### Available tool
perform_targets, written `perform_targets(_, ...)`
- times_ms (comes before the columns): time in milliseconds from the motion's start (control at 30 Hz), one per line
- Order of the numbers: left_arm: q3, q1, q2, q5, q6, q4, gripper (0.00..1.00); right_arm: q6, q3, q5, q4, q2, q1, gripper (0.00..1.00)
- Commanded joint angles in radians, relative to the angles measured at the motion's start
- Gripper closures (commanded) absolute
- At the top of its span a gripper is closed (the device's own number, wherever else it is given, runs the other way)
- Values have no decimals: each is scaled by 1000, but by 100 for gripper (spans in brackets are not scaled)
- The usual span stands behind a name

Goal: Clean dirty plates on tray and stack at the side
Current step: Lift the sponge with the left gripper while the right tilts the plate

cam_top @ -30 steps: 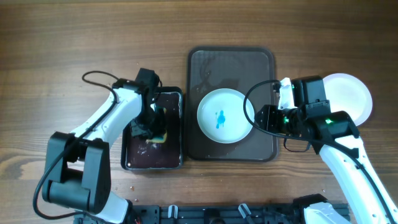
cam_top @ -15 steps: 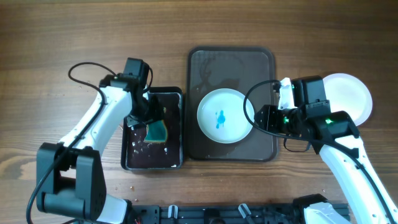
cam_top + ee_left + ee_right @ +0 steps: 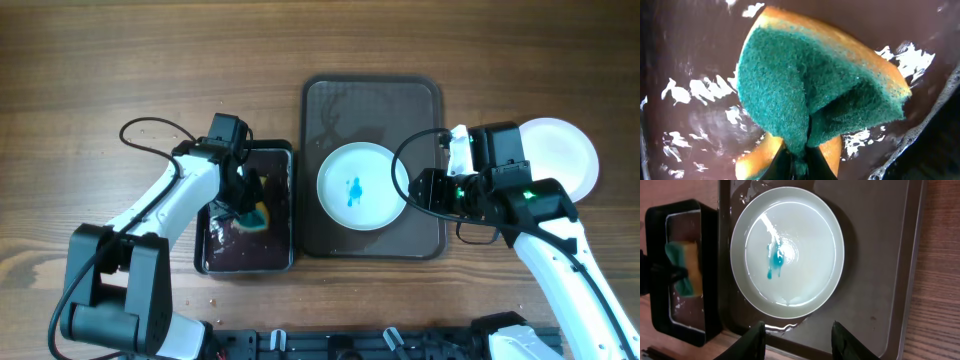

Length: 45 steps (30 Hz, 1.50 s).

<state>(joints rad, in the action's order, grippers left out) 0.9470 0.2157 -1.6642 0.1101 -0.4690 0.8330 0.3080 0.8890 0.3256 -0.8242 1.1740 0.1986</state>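
A white plate (image 3: 361, 185) with a blue smear (image 3: 354, 190) lies on the dark tray (image 3: 373, 100); it also shows in the right wrist view (image 3: 787, 265). A clean white plate (image 3: 565, 155) lies on the table at the right. My left gripper (image 3: 245, 205) is shut on a green and yellow sponge (image 3: 815, 90), folded in the jaws, down in the dark tub (image 3: 283, 152) of soapy water. My right gripper (image 3: 799, 342) is open and empty, over the tray's right edge beside the smeared plate.
The tub (image 3: 657, 217) stands just left of the tray (image 3: 880, 280). Bare wooden table lies all around. Water pools on the tray near the plate (image 3: 785, 326).
My left gripper closed on the sponge in the tub's water. The right arm and the plates have not moved.
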Motion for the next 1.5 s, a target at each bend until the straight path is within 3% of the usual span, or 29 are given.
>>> perform_targets(0, 78, -8, 24, 5, -5, 94, 96, -18, 6, 4, 1, 0, 0, 56)
perform_targets(167, 171, -8, 64, 5, 3, 163, 96, -19, 6, 4, 0, 0, 0, 54)
perform_targets(500, 171, -3, 76, 3, 3, 173, 96, -19, 6, 4, 0, 0, 0, 53)
perform_targets(900, 44, 31, 67, -3, 2, 34, 96, -18, 0, 4, 6, 0, 0, 54)
perform_targets(1000, 52, 30, 68, -3, 19, 35, 96, -19, -11, 4, 16, 9, 0, 60)
perform_targets(1467, 214, 31, 68, -2, 41, 161, 96, -74, -14, 4, 46, 112, 0, 62)
